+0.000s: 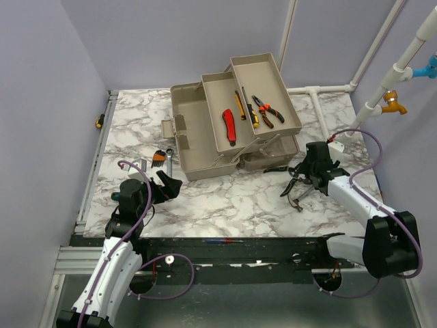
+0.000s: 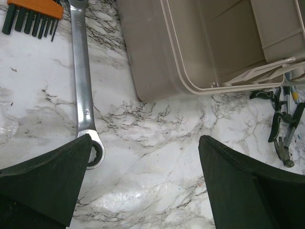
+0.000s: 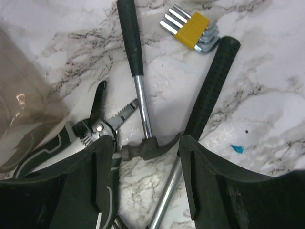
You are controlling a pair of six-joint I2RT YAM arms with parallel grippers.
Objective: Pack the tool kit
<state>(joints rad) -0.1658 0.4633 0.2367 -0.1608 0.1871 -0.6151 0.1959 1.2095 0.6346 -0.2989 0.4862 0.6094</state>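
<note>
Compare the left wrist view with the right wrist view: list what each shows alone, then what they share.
Left wrist only: a wrench, an orange hex-key set and the beige toolbox body.

Right wrist only: a black dimpled handle and the smoky lid.

Shared: the marble table, the yellow hex-key set and, apparently, the green-handled pliers and the hammer. In the left wrist view both are small and near its right edge.

Lower centre, right wrist view: the right tool (image 3: 145, 143) covers one end of the head of the hammer (image 3: 142, 102) and the handles of the pliers (image 3: 97, 128).
</note>
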